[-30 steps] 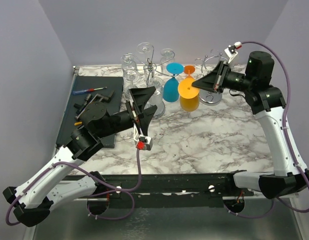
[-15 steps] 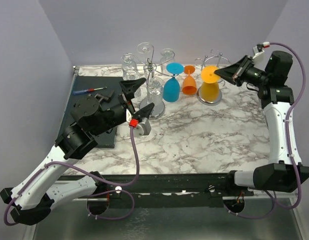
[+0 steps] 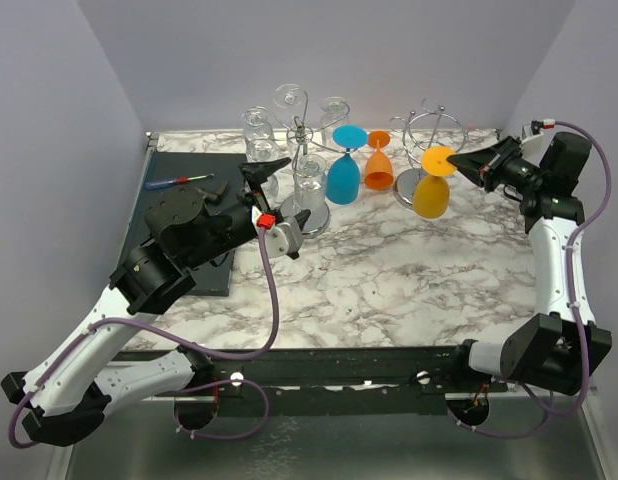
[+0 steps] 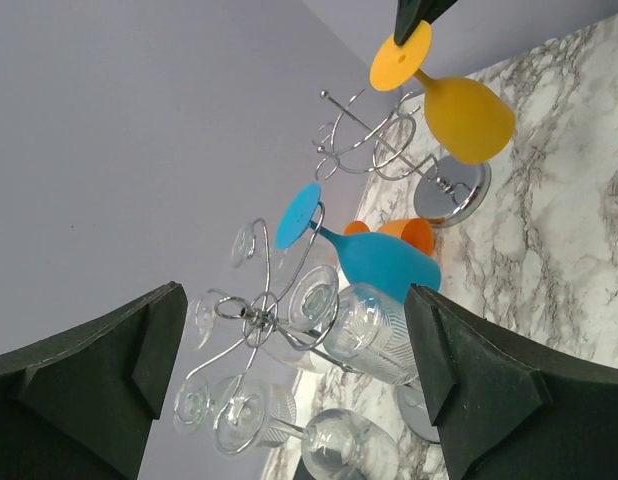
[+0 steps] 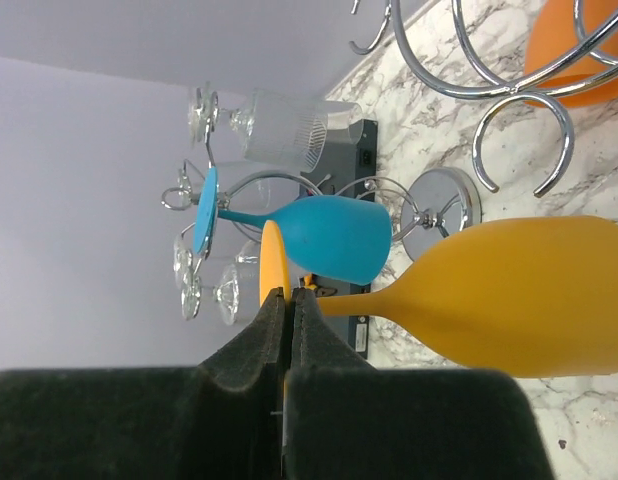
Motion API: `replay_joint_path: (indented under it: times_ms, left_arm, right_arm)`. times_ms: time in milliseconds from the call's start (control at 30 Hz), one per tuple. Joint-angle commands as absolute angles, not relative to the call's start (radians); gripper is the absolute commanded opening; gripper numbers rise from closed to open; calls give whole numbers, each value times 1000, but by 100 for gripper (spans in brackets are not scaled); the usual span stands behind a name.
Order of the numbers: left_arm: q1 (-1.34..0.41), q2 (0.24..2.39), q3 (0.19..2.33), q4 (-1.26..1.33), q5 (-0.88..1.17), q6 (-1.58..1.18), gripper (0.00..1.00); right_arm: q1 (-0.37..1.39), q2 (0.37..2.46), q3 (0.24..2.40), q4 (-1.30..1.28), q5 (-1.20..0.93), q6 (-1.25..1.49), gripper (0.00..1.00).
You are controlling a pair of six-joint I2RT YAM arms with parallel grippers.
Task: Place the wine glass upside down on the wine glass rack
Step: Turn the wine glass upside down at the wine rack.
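Surface [image 3: 409, 270]: white-grey marble pattern, smooth, low sheen. Wine glass rack [image 4: 459, 195] at the far right corner: bent chrome wire on a round mirror-polished base, very reflective. Second rack [image 4: 257, 322] by the far edge has the same finish. Yellow wine glass [image 3: 430, 196]: opaque, smooth, satin, reads as plastic rather than glass; blue glass [image 3: 341, 180] and orange glass [image 3: 378, 172] look the same. Clear glasses [image 3: 309, 182] on the second rack: transparent, glossy, ribbed bowls. Mat [image 3: 189, 165] along the left edge: dark, matt, flat. Right hand [image 5: 289, 298] pads [image 5: 239, 370]: black, matt, foam-like; left hand [image 4: 294, 298] pads [image 4: 469, 390] same. Arm shells [image 3: 554, 270]: white plastic, light gloss. Cables [image 3: 274, 300]: purple, smooth sheath.
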State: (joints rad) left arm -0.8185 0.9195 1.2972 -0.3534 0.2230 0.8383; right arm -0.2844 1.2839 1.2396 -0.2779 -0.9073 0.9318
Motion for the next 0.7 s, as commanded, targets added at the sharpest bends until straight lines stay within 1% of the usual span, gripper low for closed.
replay_joint_path:
  times_ms: [0, 233, 667]
  left_arm:
    - [-821, 928, 1337, -384, 192, 773, 99]
    - [-821, 943, 1352, -393, 185, 741, 99]
    - [-821, 944, 1361, -407, 185, 749, 99]
  right_arm:
    - [-291, 1280, 1194, -108, -944, 980, 0]
    - [-296, 1290, 1138, 17, -889, 967, 1]
    - [-331, 1320, 1050, 77, -867, 1019, 0]
